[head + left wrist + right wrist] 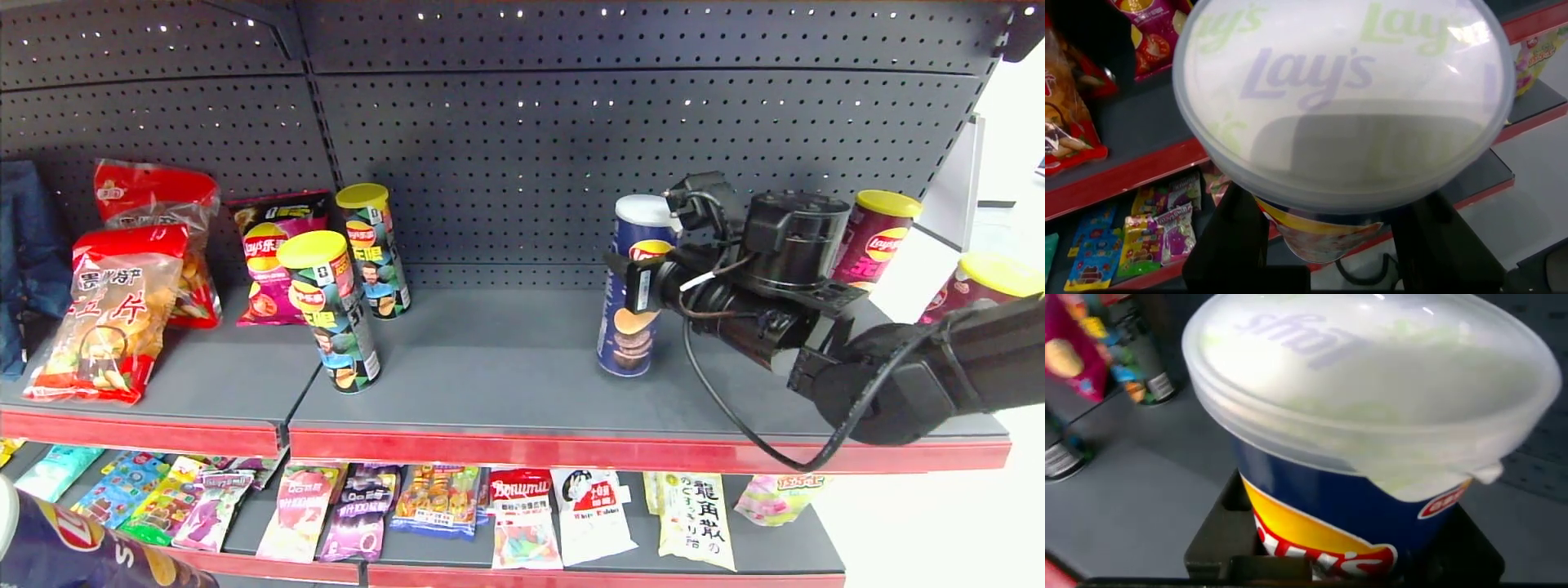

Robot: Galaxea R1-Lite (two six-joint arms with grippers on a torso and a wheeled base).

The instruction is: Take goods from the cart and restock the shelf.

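Blue chip can (627, 343) stands upright mid-deck on the upper shelf (506, 367), right gripper (641, 282) clamped on its upper body; judge base flat, then part fingers evenly and retreat level to avoid tipping; left gripper (1331, 245) clamps second can (1339, 98).

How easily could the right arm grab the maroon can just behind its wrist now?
Probably not yet: its jaws are shut on the blue can. The maroon can stands close behind the wrist, partly hidden by it.
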